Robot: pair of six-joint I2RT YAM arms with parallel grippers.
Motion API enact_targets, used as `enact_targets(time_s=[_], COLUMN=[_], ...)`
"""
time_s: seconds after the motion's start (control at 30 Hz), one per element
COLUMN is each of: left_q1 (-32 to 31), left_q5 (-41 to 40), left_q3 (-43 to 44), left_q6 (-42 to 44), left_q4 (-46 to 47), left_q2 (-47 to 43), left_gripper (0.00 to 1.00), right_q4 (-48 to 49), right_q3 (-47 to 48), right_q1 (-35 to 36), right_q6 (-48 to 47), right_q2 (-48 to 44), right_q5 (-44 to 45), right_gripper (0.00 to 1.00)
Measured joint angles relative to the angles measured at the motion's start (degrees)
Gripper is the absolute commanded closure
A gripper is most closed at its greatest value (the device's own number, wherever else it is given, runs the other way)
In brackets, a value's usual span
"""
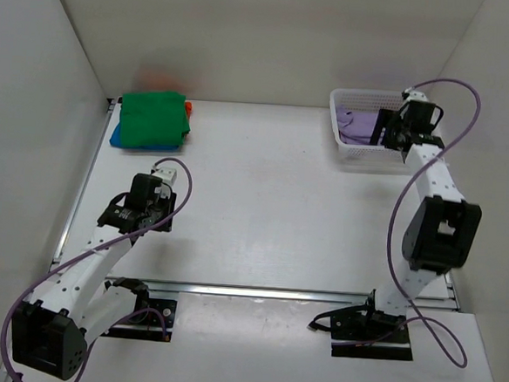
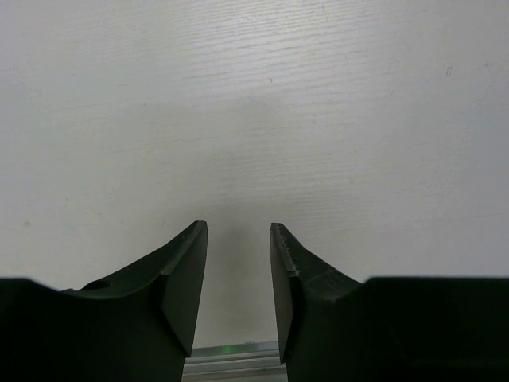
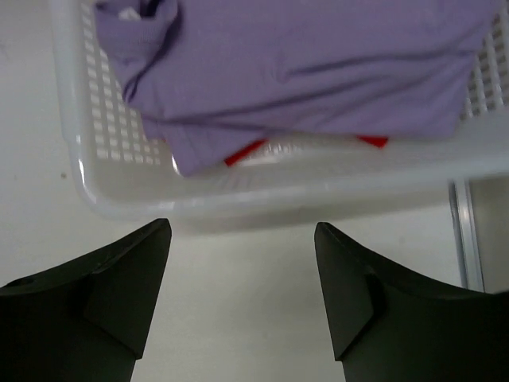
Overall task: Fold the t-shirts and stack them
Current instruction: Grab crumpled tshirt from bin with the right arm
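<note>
Fetch step: my right gripper [image 3: 242, 231], jaws wide & empty, hangs by the white plastic mesh basket [image 3: 238, 199] at 1 o'clock. The soft lavender t-shirt [image 3: 318, 64] lies inside, over a red one [image 3: 242, 151]. Left gripper [image 2: 238, 227] narrow, empty. Folded green-topped stack [image 1: 153, 118] at 11. Next, I reckon: reach in, pinch lavender only.

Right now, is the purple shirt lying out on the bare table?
No, the purple shirt lies inside the white mesh basket, over a bit of red cloth.
</note>
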Motion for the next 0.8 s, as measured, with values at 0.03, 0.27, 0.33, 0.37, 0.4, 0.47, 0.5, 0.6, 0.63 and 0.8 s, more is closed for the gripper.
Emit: enact_targets(time_s=[0.03,0.27,0.33,0.37,0.4,0.47,0.5,0.6,0.63,0.8], left_q1=[0.11,0.20,0.22,0.24,0.26,0.35,0.52,0.72,0.74,0.83], left_q5=[0.00,-0.04,-0.07,-0.09,-0.09,-0.11,-0.09,-0.09,-0.09,-0.09], left_q3=[0.00,-0.09,-0.09,-0.09,-0.09,-0.09,-0.09,-0.09,-0.09,-0.11], left_q6=[0.02,0.00,0.00,-0.02,0.00,-0.02,0.00,0.00,0.00,0.00], left_q4=[-0.07,0.07,0.07,0.07,0.09,0.09,0.09,0.11,0.11,0.11], left_q2=[-0.22,-0.31,-0.33,-0.37,-0.37,-0.37,-0.37,-0.33,-0.28,-0.24], left_gripper=[0.50,0.49,0.51,0.51,0.51,0.50,0.51,0.51,0.51,0.51], right_q4=[-0.72,0.00,-1.73,-2.64,-2.32,-1.97,-2.45,-3.13,-3.15,-3.21], right_q3=[3.65,26.36,34.34,38.93,41.24,42.36,42.42,43.58,43.91,45.31], right_q1=[-0.09,0.09,0.42,0.74,1.03,1.86,2.34,3.52,3.80,4.68], right_q6=[0.33,2.10,2.21,2.19,2.25,2.78,3.19,3.48,3.45,3.67], right_q2=[3.39,26.64,33.14,36.52,38.51,40.76,41.42,43.12,43.56,44.30], right_q5=[-1.29,-9.14,-10.71,-11.21,-11.52,-12.81,-13.55,-15.10,-15.47,-18.32], right_gripper=[0.29,0.29,0.29,0.30,0.31,0.31,0.31,0.32,0.33,0.73])
